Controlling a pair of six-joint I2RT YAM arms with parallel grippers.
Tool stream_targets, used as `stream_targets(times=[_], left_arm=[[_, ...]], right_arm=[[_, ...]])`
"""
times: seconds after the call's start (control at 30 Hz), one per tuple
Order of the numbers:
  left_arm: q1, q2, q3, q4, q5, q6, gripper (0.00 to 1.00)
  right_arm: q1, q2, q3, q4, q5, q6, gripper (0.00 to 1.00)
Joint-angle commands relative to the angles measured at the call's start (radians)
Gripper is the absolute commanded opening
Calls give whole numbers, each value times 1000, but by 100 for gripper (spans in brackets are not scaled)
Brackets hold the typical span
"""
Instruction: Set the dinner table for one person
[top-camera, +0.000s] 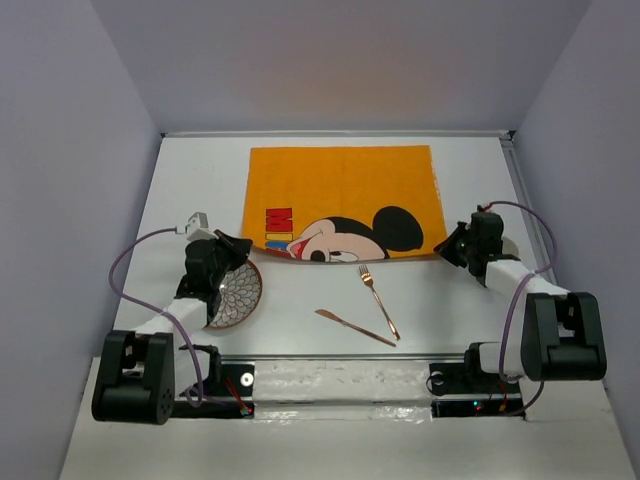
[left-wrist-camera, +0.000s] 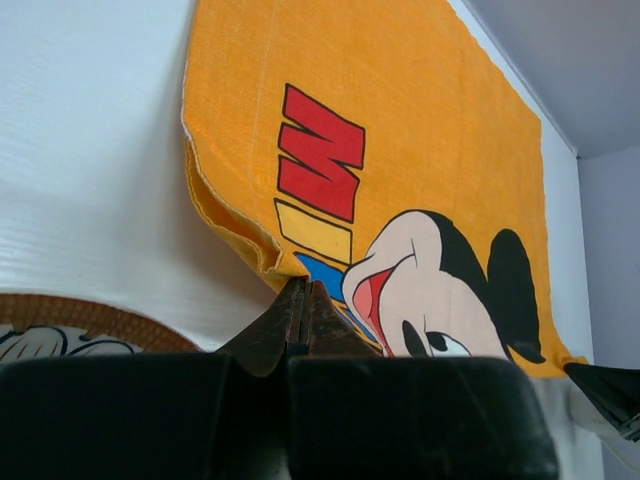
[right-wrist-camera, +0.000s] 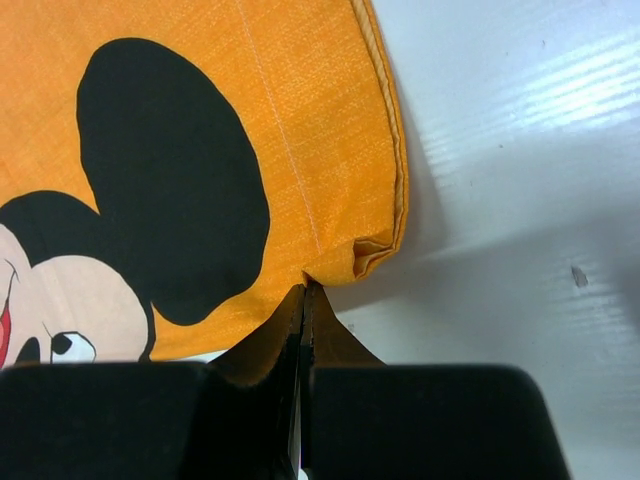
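1. A white table (top-camera: 200, 180) with a thin pale rim carries everything
2. An orange mat (top-camera: 340, 190) printed with a cartoon mouse lies across its far middle, the near edge curled
3. A patterned plate (top-camera: 238, 295) sits near the left front
4. A fork (top-camera: 378, 300) and a knife (top-camera: 352, 327) lie slanted just before the mat, their near ends close together

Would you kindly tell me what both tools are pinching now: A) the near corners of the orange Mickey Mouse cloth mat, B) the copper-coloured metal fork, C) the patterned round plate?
A: the left tool and right tool each clamp a near corner of the orange Mickey Mouse cloth mat.
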Motion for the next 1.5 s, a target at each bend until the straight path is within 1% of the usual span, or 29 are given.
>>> stream_targets(times=[0.0,0.2,0.37,0.53,0.63,0.7,0.73,0.8,0.83,0.87,0.9,0.93,0.97,1.0,1.03,1.1,1.2,1.23,1.3,1.33,1.43,1.47], left_arm=[[-1,-53,-35,6,-17,33,0],[-2,-87,-71,-18,-8,44,0],[-2,-154,-74,-98,-8,63,0],[-2,-197,-95,-124,10,53,0],[-2,-203,-95,-136,9,53,1],[-2,-211,-100,-140,12,51,11],[-2,-215,-101,-143,15,48,23],[-1,-235,-110,-144,21,44,36],[-2,-243,-112,-144,24,42,42],[-1,-251,-112,-149,29,39,52],[-2,-260,-112,-152,35,34,57],[-2,-277,-106,-156,39,25,71],[-2,-287,-100,-161,50,22,75],[-2,-298,-92,-169,52,19,84],[-2,-320,-71,-194,47,18,99],[-2,-360,-43,-218,39,19,99],[-2,-410,36,-261,27,27,99],[-2,-421,53,-270,24,28,99],[-2,-455,90,-304,10,45,99],[-2,-464,133,-333,6,56,99],[-2,-504,239,-392,6,77,99],[-2,-528,268,-406,6,100,99]], right_arm=[[-9,-51,-43,62,22,26,0],[-9,-115,-95,59,44,46,0],[-9,-175,-118,40,107,47,0],[-9,-122,-77,34,116,49,0],[-9,-122,-57,30,117,41,0],[-9,-134,-57,23,133,37,0],[-9,-143,-58,23,140,37,2],[-9,-140,-55,23,140,37,9],[-9,-135,-48,23,137,37,19],[-9,-120,-43,25,125,35,26],[-9,-112,-37,25,118,35,31],[-9,-106,-25,23,110,31,37],[-9,-102,-18,25,96,27,41],[-9,-102,-14,23,87,23,43],[-9,-106,-2,28,75,3,49],[-9,-114,8,26,33,-2,52],[-9,-154,25,14,22,-31,59],[-9,-154,34,4,24,-31,59],[26,-189,63,-22,28,-54,61],[44,-215,72,-24,30,-71,66],[171,-229,120,-36,22,-89,71],[284,-220,132,-38,39,-86,72]])
